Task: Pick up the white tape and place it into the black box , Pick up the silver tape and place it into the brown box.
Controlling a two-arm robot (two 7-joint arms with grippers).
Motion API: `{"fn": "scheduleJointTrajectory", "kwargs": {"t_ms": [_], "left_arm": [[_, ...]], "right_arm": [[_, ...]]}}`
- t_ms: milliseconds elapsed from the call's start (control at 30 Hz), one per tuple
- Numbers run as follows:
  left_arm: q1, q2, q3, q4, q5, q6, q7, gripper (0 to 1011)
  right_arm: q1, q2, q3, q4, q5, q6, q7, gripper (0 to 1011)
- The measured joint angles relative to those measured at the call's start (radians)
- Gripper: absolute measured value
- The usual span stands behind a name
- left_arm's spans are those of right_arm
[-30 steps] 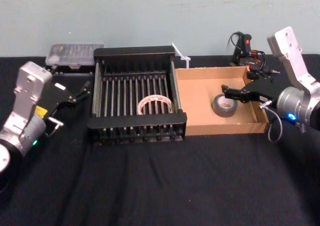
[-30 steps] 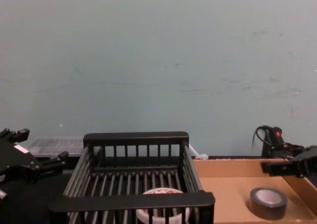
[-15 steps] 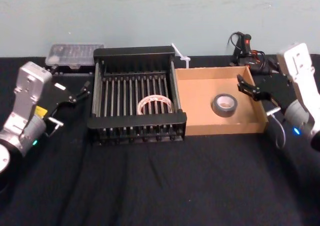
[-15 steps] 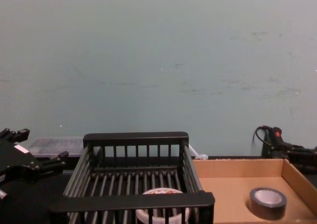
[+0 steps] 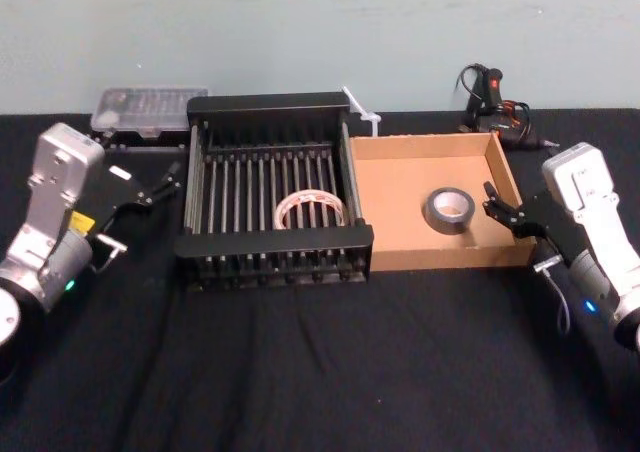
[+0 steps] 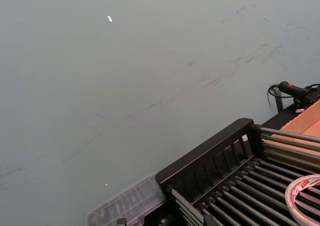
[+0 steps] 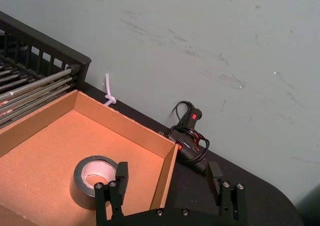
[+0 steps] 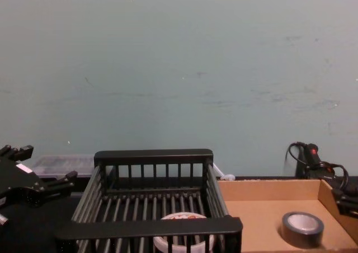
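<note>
right gripper [image 5: 497, 204]: fingers spread, empty, at right wall of brown box [image 5: 400, 255]
silver tape [image 5: 449, 210]: flat in brown box, just ahead of right gripper
left gripper [image 5: 160, 185]: parked left of black box [image 5: 272, 244], open, empty
white tape [image 5: 311, 212]: on black box floor
step: both placements look done
next: park right arm

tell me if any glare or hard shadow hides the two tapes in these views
No glare in the head view: the white tape in the black box and the silver tape in the brown box read clearly under soft light; the chest view's front rim partly hides the white tape.
</note>
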Motion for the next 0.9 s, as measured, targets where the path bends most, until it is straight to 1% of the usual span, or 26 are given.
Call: {"fn": "scheduleJointTrajectory", "kwargs": {"t_ms": [133, 233, 900], "left_arm": [[0.000, 0.000, 0.000, 0.000, 0.000, 0.000, 0.000, 1001], [0.000, 0.000, 0.000, 0.000, 0.000, 0.000, 0.000, 1001], [0.000, 0.000, 0.000, 0.000, 0.000, 0.000, 0.000, 1002]], "right_arm": [[-0.004, -0.010, 0.007, 0.002, -0.018, -0.012, -0.006, 1002], [-0.005, -0.014, 0.012, 0.002, -0.022, -0.015, -0.006, 1002], [-0.004, -0.011, 0.009, 0.001, -0.020, -0.013, -0.006, 1002]]}}
